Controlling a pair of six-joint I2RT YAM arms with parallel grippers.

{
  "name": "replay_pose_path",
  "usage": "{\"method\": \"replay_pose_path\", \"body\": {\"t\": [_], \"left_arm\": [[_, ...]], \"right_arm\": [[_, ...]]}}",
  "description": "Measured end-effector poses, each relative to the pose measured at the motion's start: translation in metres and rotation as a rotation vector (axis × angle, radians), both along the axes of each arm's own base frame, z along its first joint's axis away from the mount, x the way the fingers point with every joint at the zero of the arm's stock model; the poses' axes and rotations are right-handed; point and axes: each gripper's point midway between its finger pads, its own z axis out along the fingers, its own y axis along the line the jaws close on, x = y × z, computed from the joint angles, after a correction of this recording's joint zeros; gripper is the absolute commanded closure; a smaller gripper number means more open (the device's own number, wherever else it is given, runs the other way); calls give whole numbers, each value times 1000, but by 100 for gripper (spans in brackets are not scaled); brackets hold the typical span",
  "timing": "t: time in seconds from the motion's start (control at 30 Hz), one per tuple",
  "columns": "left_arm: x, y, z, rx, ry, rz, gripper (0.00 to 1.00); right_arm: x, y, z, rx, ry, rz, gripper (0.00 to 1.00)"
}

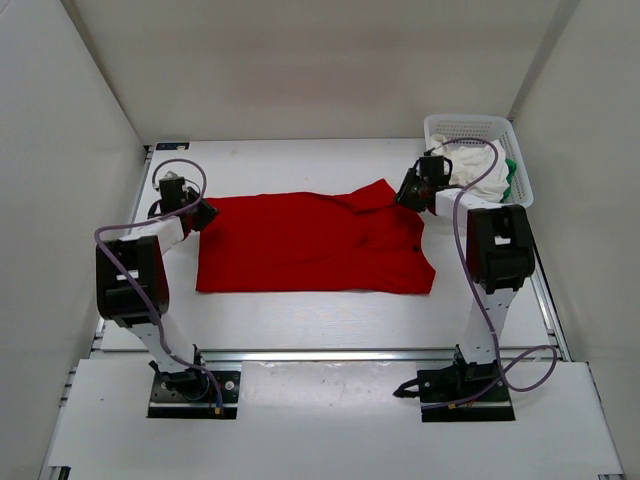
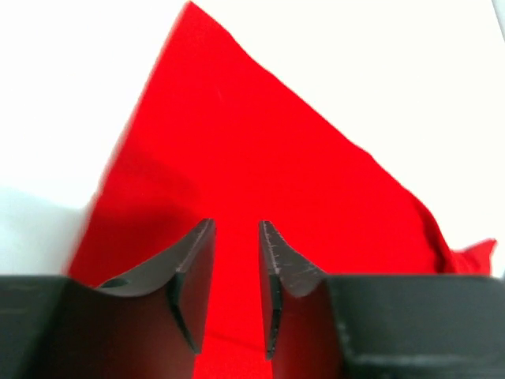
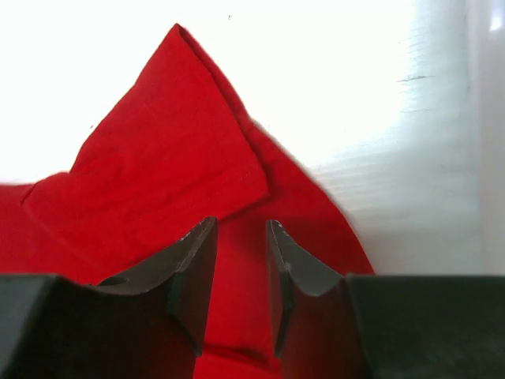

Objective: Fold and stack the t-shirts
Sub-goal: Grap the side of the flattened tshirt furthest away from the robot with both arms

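A red t-shirt (image 1: 310,243) lies spread flat across the middle of the table. My left gripper (image 1: 203,213) is at the shirt's left edge, and red cloth (image 2: 237,260) fills the narrow gap between its jaws. My right gripper (image 1: 408,190) is at the shirt's far right corner by the folded sleeve (image 3: 166,158). Its jaws are also close together with red cloth (image 3: 241,276) between them. The cloth runs fairly straight between the two grippers along the far edge.
A white basket (image 1: 470,128) stands at the back right and holds white (image 1: 470,170) and green (image 1: 512,178) garments. White walls enclose the table on the left, right and back. The arm bases are bolted at the near edge.
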Motion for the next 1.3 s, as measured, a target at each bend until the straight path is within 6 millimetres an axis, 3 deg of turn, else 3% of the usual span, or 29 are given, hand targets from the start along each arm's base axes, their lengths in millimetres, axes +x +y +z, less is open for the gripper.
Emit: {"method": "replay_pose_path", "body": {"t": [0.23,0.43,0.73,0.9,1.17,1.23,1.3], "left_arm": [[26,29,-6,60,31,38,55],[31,40,-20,89,80,36,54],[50,45,-35,141,128,7,48],[62,49,-39,157,139,0,45],[91,57,-42,201,155,2,53],[95,57,-42,210,160,-1,62],[98,56,-42,218,169,-9,64]], "right_arm": [[10,5,-18,36,27,-39,71],[21,7,-16,55,11,-56,73],[30,8,-16,57,0,-59,100],[33,8,-12,55,-12,-54,100],[25,12,-10,64,-5,-33,100],[23,13,-7,69,-11,-27,100],[21,13,-4,74,-20,-23,100]]}}
